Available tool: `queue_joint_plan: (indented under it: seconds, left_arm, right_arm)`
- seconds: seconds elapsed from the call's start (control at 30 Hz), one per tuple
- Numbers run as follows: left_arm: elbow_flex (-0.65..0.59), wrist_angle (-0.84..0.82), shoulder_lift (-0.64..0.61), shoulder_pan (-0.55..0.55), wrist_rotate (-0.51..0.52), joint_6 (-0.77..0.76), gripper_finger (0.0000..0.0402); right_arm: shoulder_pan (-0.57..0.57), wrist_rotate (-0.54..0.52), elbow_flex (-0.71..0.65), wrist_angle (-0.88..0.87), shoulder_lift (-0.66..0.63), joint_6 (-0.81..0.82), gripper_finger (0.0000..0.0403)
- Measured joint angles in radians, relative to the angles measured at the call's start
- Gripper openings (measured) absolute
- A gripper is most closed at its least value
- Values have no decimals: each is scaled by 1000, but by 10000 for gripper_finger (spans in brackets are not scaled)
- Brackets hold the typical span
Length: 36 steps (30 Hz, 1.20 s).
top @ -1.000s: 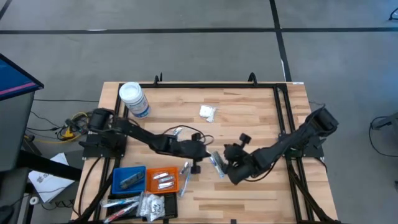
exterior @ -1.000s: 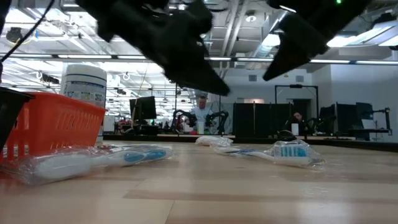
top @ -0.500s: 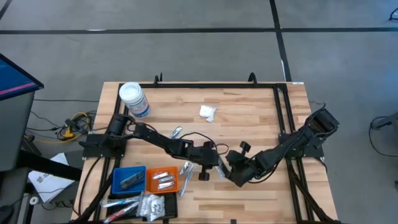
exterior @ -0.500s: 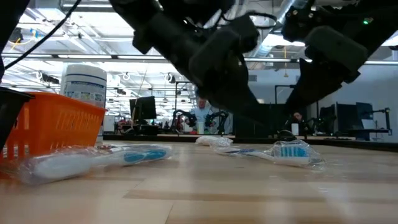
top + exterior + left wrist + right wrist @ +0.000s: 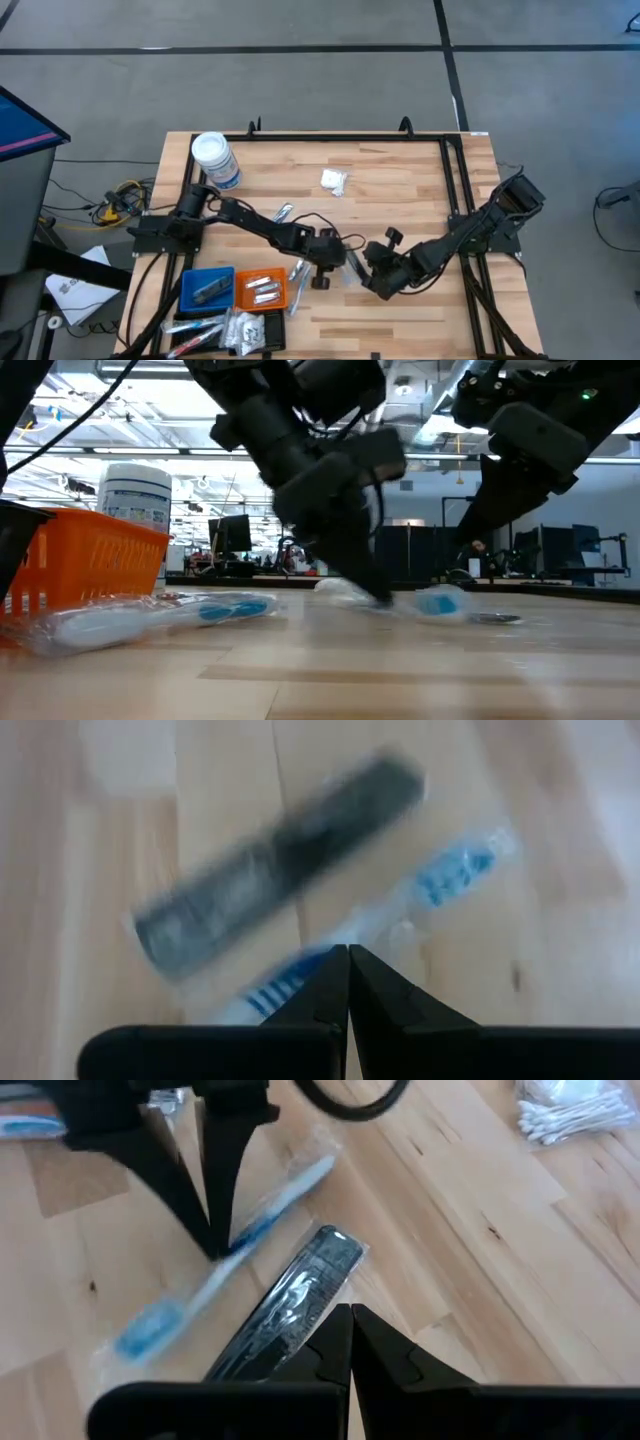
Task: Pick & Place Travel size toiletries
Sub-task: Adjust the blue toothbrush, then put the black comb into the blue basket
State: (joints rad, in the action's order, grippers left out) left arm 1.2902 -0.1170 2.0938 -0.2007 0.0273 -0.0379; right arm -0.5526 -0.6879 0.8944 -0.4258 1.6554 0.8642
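Fingers of the left gripper [image 5: 345,268] are pressed shut, tips down on the wrapped blue-and-white toothbrush [image 5: 225,1255] lying mid-worktop [image 5: 400,190] beside a wrapped dark comb [image 5: 290,1305]. Right gripper [image 5: 366,281] fingers, also closed and empty, hover over the comb. Raised lettering on the orange tray [image 5: 95,565] cannot be read; motion blurs the toothbrush in the low view.

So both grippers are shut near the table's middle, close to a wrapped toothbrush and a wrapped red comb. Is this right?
Only the colour is wrong: the comb is black, as the right wrist view shows. The left gripper and right gripper are shut beside the wrapped toothbrush.
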Motion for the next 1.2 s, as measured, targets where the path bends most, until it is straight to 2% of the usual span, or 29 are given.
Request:
queue_joint_plan:
  seconds: [0.17,0.27,0.37,0.5,0.63,0.8,0.9,1.07,1.2]
  left_arm:
    - [-7,-156,-44,-21,26,-28,0]
    - [-8,-126,-93,-52,121,-19,0]
    - [-5,-23,-136,-83,273,52,0]
    - [-9,63,-137,-94,276,139,0]
    - [-11,67,-113,-88,304,190,9]
    - [-12,100,-40,-84,312,261,53]
    - [-13,134,6,-85,366,296,88]
    - [-11,160,27,-82,372,303,131]
    - [-12,168,27,-82,372,330,149]
  right_arm:
    - [2,21,0,3,0,0,0]
    - [15,54,-10,21,0,7,0]
    - [46,108,-58,53,1,45,0]
    - [97,169,-125,129,2,85,0]
    - [108,198,-142,199,2,61,0]
    - [106,303,-142,291,2,-19,0]
    - [99,297,-142,291,2,-27,0]
    - [98,303,-144,261,2,-13,0]
    - [108,324,-180,251,2,51,0]
